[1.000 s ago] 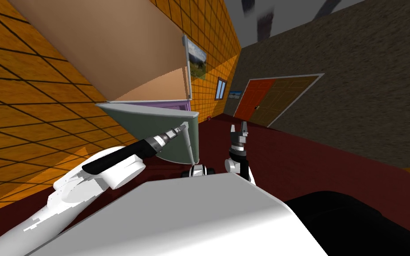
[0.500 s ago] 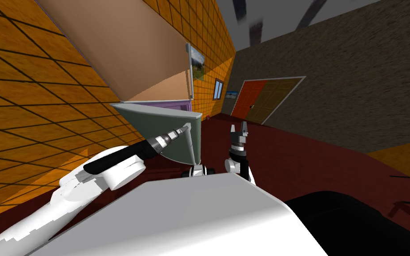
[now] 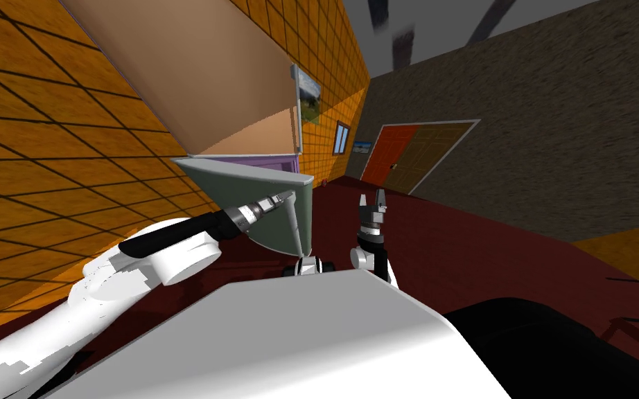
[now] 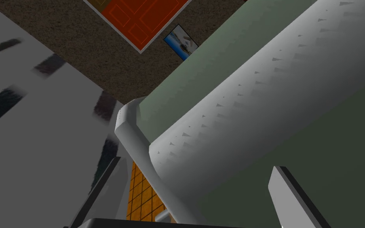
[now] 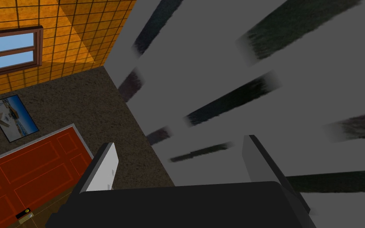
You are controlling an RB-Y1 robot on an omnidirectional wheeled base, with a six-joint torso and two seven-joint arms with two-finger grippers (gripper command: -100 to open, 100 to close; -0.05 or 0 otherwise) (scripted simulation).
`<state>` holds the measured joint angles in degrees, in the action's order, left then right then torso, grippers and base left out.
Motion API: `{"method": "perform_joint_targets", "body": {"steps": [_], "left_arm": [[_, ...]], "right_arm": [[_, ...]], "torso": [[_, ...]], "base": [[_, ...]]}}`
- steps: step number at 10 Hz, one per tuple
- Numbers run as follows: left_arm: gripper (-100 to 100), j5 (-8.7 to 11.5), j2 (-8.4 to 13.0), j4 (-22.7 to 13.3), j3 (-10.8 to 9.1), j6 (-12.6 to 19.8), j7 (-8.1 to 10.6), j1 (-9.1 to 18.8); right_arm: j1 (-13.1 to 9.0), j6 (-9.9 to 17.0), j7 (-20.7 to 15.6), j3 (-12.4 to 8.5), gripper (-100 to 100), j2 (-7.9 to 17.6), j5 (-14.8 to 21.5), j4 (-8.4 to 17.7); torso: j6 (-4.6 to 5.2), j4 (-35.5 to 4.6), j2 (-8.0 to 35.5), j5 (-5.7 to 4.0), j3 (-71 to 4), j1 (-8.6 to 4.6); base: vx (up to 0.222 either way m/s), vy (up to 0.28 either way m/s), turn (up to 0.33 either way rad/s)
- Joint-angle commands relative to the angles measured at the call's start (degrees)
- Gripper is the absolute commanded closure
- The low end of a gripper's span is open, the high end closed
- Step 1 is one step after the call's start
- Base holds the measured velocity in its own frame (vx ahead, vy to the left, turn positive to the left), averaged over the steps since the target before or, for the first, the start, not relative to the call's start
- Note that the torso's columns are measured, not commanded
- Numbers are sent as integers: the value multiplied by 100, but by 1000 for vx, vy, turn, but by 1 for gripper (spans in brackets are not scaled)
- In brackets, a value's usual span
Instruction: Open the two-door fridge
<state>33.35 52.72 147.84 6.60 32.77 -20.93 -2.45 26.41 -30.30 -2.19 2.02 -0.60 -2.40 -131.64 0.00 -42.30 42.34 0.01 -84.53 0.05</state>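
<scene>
Here, the two-door fridge [image 3: 235, 90] is seen in the upper left of the head view, set against an orange tiled wall [image 3: 48, 173]. Its upper part is tan, while the grey-green lower door [image 3: 249, 197] stands swung out toward the centre of the frame, with a purple strip [image 3: 263, 163] showing between the two. A light grey bar handle [image 3: 297, 225] runs along the door's free edge. The left gripper [image 3: 285, 199] is placed at that handle, just left of centre. In the left wrist view its two fingers [image 4: 292, 194] are held apart with the bar lying between them, and no pressing on the bar's sides can be made out. The right gripper [image 3: 378, 199] is held upright just right of centre, well apart from the fridge, above the dark red floor [image 3: 484, 256], with its fingers spread. An orange-red door [image 3: 394, 156] is seen in the brown far wall [image 3: 554, 125].
</scene>
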Motion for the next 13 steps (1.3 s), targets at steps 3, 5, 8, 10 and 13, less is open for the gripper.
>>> {"method": "perform_joint_targets", "body": {"steps": [3, 5, 8, 10, 13], "left_arm": [[-100, 768, 381, -169, -454, 85, -14, 374], [-100, 1006, 471, -209, -562, 108, -18, 466], [0, 1131, 542, -235, -641, 112, -18, 516], [0, 1129, 541, -235, -640, 112, -18, 515], [0, 1129, 541, -235, -640, 112, -18, 515]], "right_arm": [[0, 0, 0, -1, 0, 1, 0, 1], [-1, 0, 0, 0, 0, 0, 0, 0], [0, 0, 0, -1, 0, 1, 0, 0], [0, 0, 0, -1, 0, 1, 0, 0], [0, 0, 0, -1, 0, 1, 0, 0]], "torso": [[0, -1, 4, 1, 2, -1], [1, 1, -4, -3, -3, -11], [0, 4, -11, 1, -7, 0], [0, 2, -7, 0, -5, -2], [0, 1, -5, -1, -3, -6]], "base": [[-22, -32, 23], [-25, -33, 12], [-6, -13, 5], [0, 0, 0], [0, 0, 0]]}}
